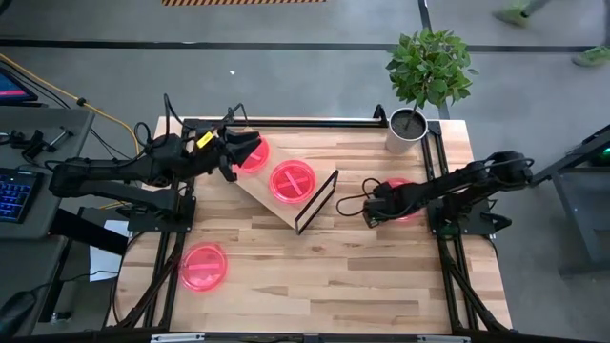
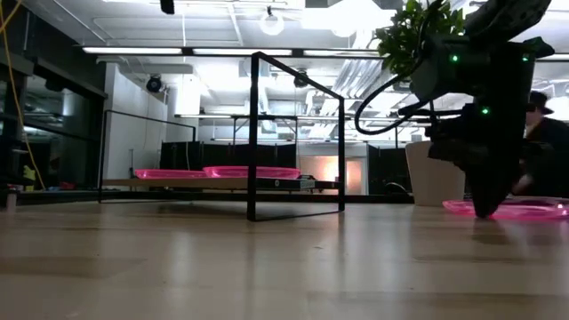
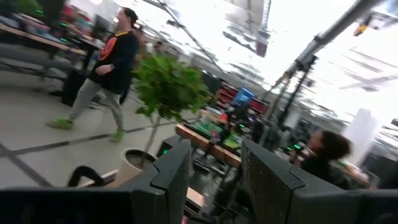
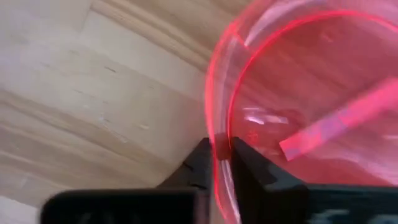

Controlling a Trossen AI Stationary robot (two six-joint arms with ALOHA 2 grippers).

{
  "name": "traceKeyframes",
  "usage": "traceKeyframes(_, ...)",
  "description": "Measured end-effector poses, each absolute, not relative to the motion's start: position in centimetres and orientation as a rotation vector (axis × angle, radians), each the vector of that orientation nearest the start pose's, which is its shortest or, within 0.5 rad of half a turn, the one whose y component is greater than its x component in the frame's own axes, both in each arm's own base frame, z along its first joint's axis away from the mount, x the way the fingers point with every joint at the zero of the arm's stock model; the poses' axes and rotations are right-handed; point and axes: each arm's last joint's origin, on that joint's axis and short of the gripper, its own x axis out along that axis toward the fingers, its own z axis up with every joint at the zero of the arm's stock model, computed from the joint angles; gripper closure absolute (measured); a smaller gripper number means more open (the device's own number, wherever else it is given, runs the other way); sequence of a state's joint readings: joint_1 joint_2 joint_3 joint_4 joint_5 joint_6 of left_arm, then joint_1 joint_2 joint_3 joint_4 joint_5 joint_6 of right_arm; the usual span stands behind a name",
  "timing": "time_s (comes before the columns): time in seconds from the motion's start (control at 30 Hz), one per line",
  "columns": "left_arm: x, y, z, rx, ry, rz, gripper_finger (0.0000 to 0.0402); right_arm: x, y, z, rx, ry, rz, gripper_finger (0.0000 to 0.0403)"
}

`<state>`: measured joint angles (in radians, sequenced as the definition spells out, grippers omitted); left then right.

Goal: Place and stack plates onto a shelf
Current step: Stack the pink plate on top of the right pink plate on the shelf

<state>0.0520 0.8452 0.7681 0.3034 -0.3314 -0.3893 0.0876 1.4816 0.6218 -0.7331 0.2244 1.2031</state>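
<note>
The shelf (image 1: 316, 195) is a light wood board on a black frame, standing slantwise at the table's far middle. Two pink plates lie flat on it side by side (image 1: 292, 181) (image 1: 257, 157), and both also show in the low view (image 2: 249, 171) (image 2: 167, 173). My left gripper (image 1: 246, 150) (image 3: 214, 177) hovers open over the far-left plate with nothing between its fingers. A third plate (image 1: 203, 267) lies on the table near the left front. My right gripper (image 1: 371, 208) (image 2: 484, 212) (image 4: 221, 155) is shut on a fourth plate (image 1: 398, 184) right of the shelf. My right gripper pinches the plate's rim (image 4: 219, 134) between its two fingers, at the edge facing the shelf. The fingers (image 2: 487, 191) come from above, pointing down. In the low view the plate (image 2: 520, 209) lies about flat at table level.
A potted plant in a white pot (image 1: 408, 129) stands at the table's far right corner, just beyond the right arm. Black frame rails (image 1: 286, 122) run along the far and side edges. Bare tabletop (image 1: 324, 276) spans the near half. People (image 3: 112, 68) are in the room behind.
</note>
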Motion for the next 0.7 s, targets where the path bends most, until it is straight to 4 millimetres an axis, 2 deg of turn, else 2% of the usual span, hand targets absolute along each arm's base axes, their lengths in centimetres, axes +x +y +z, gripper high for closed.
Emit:
traceKeyframes(0.13,18.5,2.0,36.3,-0.419,-0.307,0.382,0.027,19.3,1.3,14.3,0.692,1.324,-0.967,0.0397)
traceKeyframes(0.23,18.5,2.0,36.3,-0.419,-0.308,0.38,0.027,19.7,1.8,17.2,0.709,1.263,-0.859,0.04)
traceKeyframes(0.33,18.5,2.0,36.3,-0.42,-0.308,0.38,0.027,18.9,2.0,19.6,0.709,1.266,-0.745,0.0402)
traceKeyframes(0.57,18.5,2.0,36.4,-0.421,-0.317,0.379,0.027,18.0,2.7,26.7,0.786,1.008,-0.528,0.0403)
traceKeyframes(0.7,18.5,2.0,36.4,-0.422,-0.321,0.379,0.027,18.2,2.5,31.2,0.73,0.828,-0.49,0.0403)
